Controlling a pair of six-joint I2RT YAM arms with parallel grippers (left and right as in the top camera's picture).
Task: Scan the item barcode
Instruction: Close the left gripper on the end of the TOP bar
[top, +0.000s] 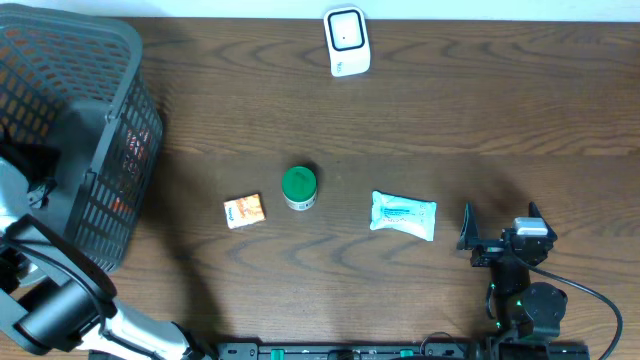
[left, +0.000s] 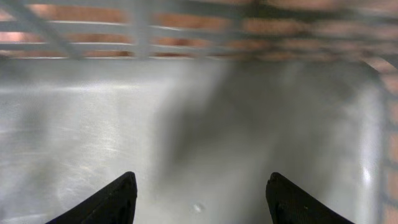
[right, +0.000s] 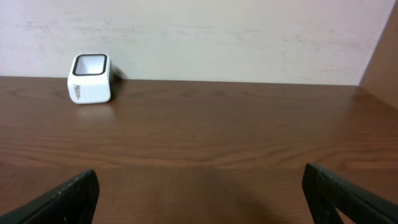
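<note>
The left fingers (left: 118, 200) are held apart with nothing between them, inside the basket (top: 120, 150), well left of the scanner (top: 347, 42), likely to pick something up. The right fingers (right: 62, 196) are spread wide and empty, aimed across the tabletop (right: 205, 137) to the right of the scanner. Nearer than the scanner, a pouch (top: 403, 215), jar (top: 299, 187) and packet (top: 244, 211) are laid apart, presumably so each can be taken singly; none is held.

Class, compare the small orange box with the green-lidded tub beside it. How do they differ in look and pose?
The orange box is rectangular, orange and white; the green-lidded tub is round with a white body. The box lies flat, slightly skewed; the tub stands upright, lid up. The tub sits nearer the scanner than the box. Both rest on the table, untouched.
</note>
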